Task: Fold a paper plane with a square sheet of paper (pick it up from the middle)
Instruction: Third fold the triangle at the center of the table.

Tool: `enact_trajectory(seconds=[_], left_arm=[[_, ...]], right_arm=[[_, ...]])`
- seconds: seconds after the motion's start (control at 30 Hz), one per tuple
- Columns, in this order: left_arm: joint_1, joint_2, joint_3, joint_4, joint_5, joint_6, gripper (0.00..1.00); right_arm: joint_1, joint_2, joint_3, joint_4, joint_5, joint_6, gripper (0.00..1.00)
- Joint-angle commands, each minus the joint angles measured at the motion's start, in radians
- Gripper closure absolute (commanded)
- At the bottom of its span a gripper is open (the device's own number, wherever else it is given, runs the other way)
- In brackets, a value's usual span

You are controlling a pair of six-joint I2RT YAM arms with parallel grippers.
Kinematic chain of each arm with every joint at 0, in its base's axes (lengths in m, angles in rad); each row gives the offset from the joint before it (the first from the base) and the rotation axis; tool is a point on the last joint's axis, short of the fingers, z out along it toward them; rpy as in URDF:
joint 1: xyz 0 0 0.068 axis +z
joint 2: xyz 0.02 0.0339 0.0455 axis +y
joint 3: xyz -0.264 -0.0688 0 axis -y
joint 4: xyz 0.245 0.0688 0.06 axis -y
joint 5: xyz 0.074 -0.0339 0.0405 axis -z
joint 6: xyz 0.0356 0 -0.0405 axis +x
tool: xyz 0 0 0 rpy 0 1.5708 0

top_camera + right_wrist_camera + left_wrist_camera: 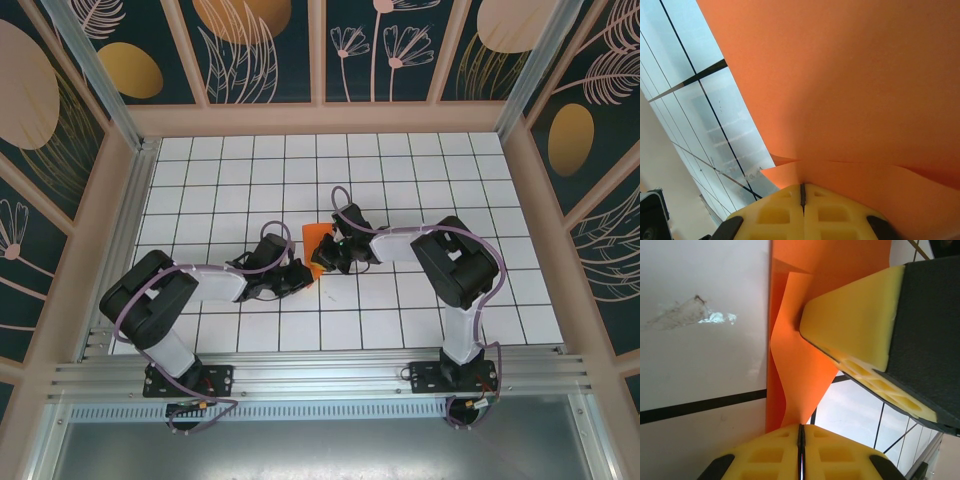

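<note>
White glossy table point(420, 170), black grid lines. The paper point(317, 236) lay at centre: thin, orange, creased in layers. Its outline was largely hidden under both grippers from above and cut off in the wrist views. At its 7 o'clock the left gripper point(299, 275) had yellow pocketed fingers point(770, 457) pinched on the paper's edge. At 5 o'clock the right gripper point(327, 256) clamped it likewise.

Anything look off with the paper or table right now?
A grey scuff mark stains the white tabletop beside the orange paper, which buckles in a wave instead of lying flat. No tear visible.
</note>
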Motion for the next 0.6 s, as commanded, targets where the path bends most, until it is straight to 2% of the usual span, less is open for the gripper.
enact_trajectory(seconds=[0.0, 0.57], left_arm=[[-0.005, 0.015, 0.014, -0.057, -0.031, 0.026, 0.88], [-0.004, -0.019, 0.031, -0.121, -0.05, 0.048, 0.88]], right_arm=[[-0.009, 0.023, -0.039, -0.071, 0.083, 0.011, 1.0], [-0.009, 0.028, -0.04, -0.076, 0.087, 0.01, 1.0]])
